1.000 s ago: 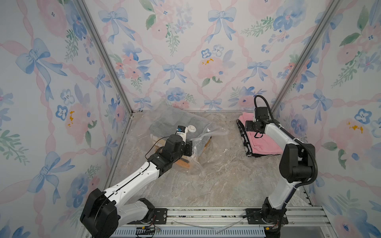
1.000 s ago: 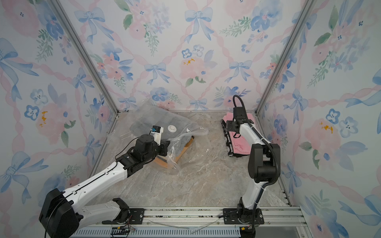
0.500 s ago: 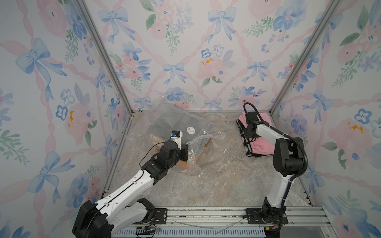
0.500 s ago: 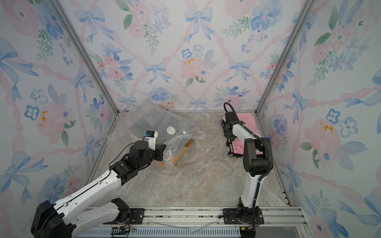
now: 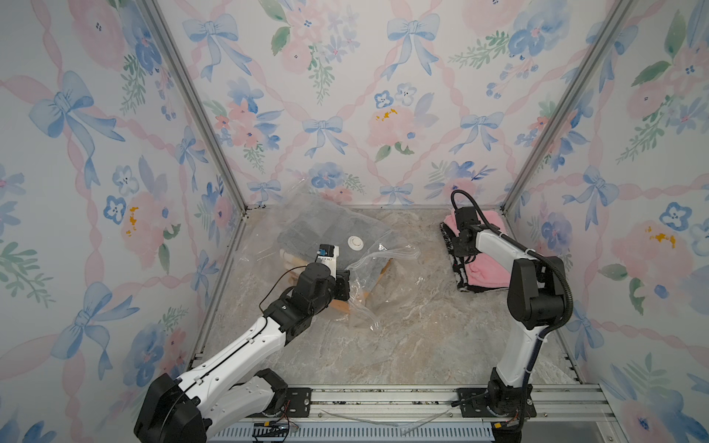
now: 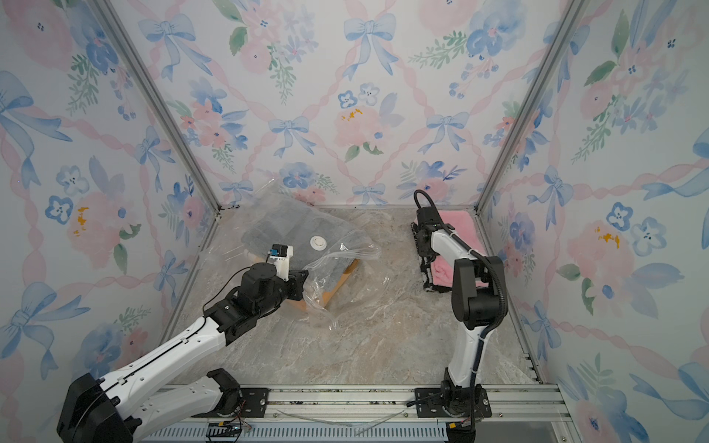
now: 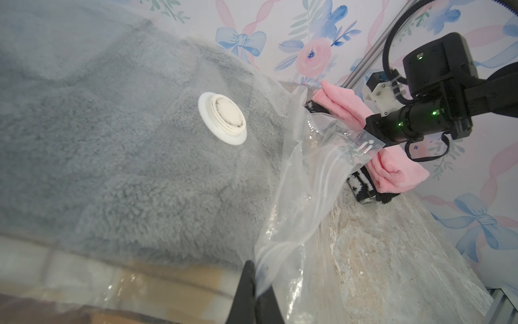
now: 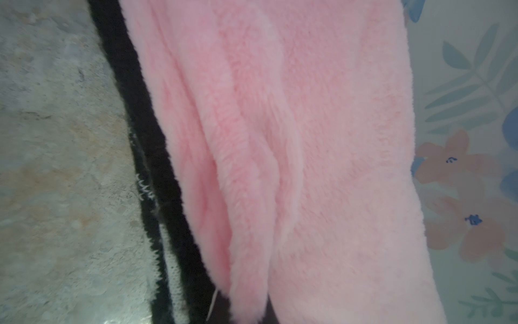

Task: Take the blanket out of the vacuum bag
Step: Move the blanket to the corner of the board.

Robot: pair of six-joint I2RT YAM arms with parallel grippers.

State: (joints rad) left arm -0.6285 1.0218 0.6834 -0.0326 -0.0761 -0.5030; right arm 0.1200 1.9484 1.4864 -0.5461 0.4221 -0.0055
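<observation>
Vacuum bag (image 5: pixel 364 268) with grey blanket (image 5: pixel 307 230) inside, laid at the tabletop's (image 5: pixel 403 337) far left, plastic edge pinched by left claw (image 7: pixel 255 280), right claw (image 5: pixel 460 247) pressed together at pink blanket's (image 5: pixel 485 272) edge.

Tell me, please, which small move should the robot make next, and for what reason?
Probably tug the pink blanket's edge a little left with the right gripper, then let go. The left gripper is shut on the bag's edge, the grey blanket lies inside the bag, and the right gripper is shut at the pink blanket, away from it.
</observation>
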